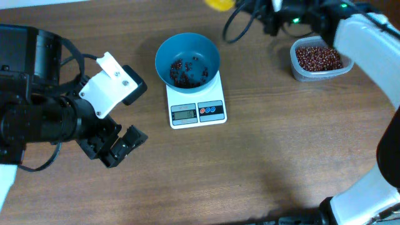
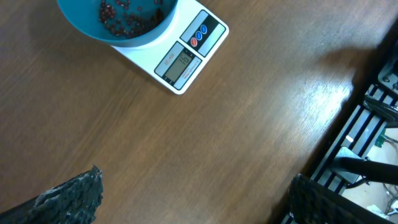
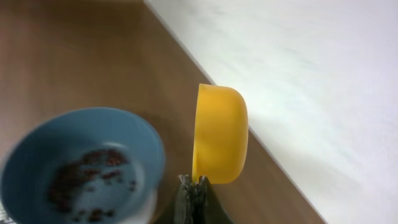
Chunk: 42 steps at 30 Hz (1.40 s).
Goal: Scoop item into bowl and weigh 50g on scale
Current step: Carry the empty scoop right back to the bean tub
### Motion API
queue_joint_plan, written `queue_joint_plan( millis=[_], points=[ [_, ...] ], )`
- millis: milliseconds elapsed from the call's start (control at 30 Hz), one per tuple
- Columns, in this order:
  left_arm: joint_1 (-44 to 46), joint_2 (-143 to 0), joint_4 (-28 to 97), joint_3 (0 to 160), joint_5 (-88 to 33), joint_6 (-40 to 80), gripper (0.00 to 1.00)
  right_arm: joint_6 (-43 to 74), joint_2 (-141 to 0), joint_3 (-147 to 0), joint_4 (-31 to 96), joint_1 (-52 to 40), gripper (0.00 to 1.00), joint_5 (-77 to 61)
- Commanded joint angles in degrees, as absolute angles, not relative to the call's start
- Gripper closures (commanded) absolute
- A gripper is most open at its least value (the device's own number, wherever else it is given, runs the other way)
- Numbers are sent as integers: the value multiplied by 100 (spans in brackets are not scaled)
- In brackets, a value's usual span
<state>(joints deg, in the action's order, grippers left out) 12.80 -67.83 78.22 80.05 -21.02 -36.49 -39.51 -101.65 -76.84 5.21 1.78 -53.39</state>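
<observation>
The teal-blue bowl (image 1: 187,59) sits on the white scale (image 1: 197,111) and holds a thin layer of red-brown beans (image 1: 186,72). More beans (image 1: 318,58) fill a clear tub (image 1: 300,72) at the back right. My right gripper (image 3: 194,185) is shut on a yellow scoop (image 3: 219,134), held tipped on edge above the table's far edge, to the right of the bowl (image 3: 81,162); the scoop shows at the top of the overhead view (image 1: 219,4). My left gripper (image 1: 122,145) is open and empty, left of the scale. The scale (image 2: 186,56) and bowl (image 2: 118,22) also show in the left wrist view.
The table's far edge meets a white wall (image 3: 311,74) behind the scoop. Black cables (image 1: 240,22) hang near the right arm at the back. A dark rack (image 2: 367,137) stands past the table's edge in the left wrist view.
</observation>
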Motion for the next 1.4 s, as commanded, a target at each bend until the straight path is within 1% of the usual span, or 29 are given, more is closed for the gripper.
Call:
queue_joint_plan(
  millis=[0, 67, 133, 233, 333, 367, 400, 500, 567, 733, 833, 933, 1033, 1200, 1367],
  points=[
    [1302, -6803, 7815, 7985, -2123, -3780, 1, -3057, -10162, -7771, 154, 729, 96, -5304],
    [1302, -6803, 7815, 7985, -2123, -3778, 1, -2484, -10162, -7771, -169, 1096, 96, -5199],
    [1302, -6803, 7815, 7985, -2123, -3780, 1, -1798, -10162, -7771, -281, 1409, 96, -4541],
    [1302, -6803, 7815, 7985, -2123, -3780, 1, -998, -10162, -7771, -200, 1658, 96, -3752],
    [1302, -6803, 7815, 7985, -2123, -3778, 1, -193, -10162, -7769, 95, 1883, 96, -3636],
    [1302, -6803, 7815, 7985, -2123, -3778, 1, -163, -10162, -7769, 318, 1922, 96, -3605],
    [1302, -6803, 7815, 7985, -2121, -3778, 1, -161, -10162, -7769, 668, 1986, 96, -3345],
    [1302, -6803, 7815, 7985, -2123, -3780, 1, -161, -10158, -7771, 1188, 2045, 96, -2482],
    [1302, -6803, 7815, 7985, -2123, -3780, 1, -163, -10060, -7771, 1216, 2045, 96, -2102],
    [1302, -6803, 7815, 7985, -2123, -3780, 1, -185, -9258, -7771, 1210, 2045, 96, -545],
    [1302, -6803, 7815, 7985, -2123, -3778, 1, -917, -8997, -7771, 1531, 2045, 96, -368],
    [1302, -6803, 7815, 7985, -2123, -3778, 1, -1028, -9004, -7771, 2379, 2043, 96, 320],
    [1302, -6803, 7815, 7985, -2123, -3778, 1, -1022, -9004, -7769, 2832, 2027, 96, 410],
    [1302, -6803, 7815, 7985, -2123, -3778, 1, -1007, -9087, -7760, 4147, 2027, 96, 325],
    [1302, -6803, 7815, 7985, -2123, -3780, 1, -1007, -9317, -7596, 4307, 2027, 96, 257]
  ],
)
